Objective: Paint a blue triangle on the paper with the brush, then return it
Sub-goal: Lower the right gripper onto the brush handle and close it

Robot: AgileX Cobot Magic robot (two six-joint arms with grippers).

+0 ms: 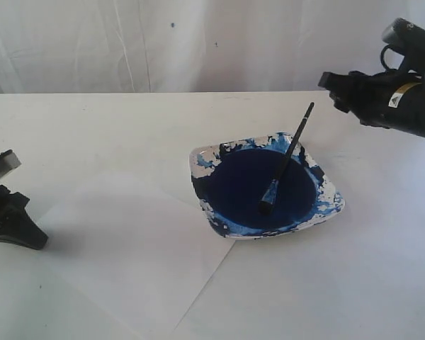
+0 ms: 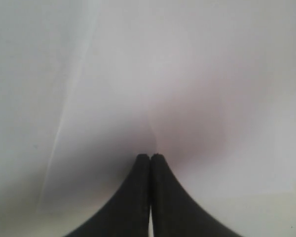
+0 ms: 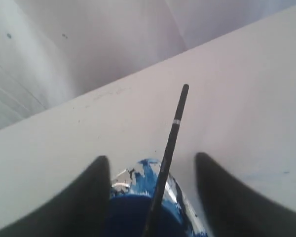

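Closest to me is the paper (image 1: 142,255), a plain white sheet lying flat on the white table (image 1: 92,120). It's honestly hard to pick out except by its faint edges. A wrinkly white cloth backdrop (image 1: 198,42) hangs behind the table, with a couple of tiny dark specks on it.

Just past the paper's right corner sits the paint dish (image 1: 333,202), a squarish white thing with blue splattered all over the rim. I can't tell if it overlaps the sheet or only sits beside it. Inside is a big pool of dark blue paint (image 1: 237,188). The brush (image 1: 290,152) is in the dish too, with its bristle end down in the pool. Its black handle leans on the far rim and sticks up at a slant.

Arms now. The right gripper (image 1: 334,91) hovers up by the top of that handle. From its wrist camera, the brush (image 3: 170,133) runs up between the two fingers (image 3: 96,197) with clear space on both sides. So the jaws are spread and not holding it. The left gripper (image 1: 37,239) is parked low over at the left edge of the sheet. Its fingers (image 2: 138,197) are pressed together with nothing between them, pointing across the paper (image 2: 197,98).
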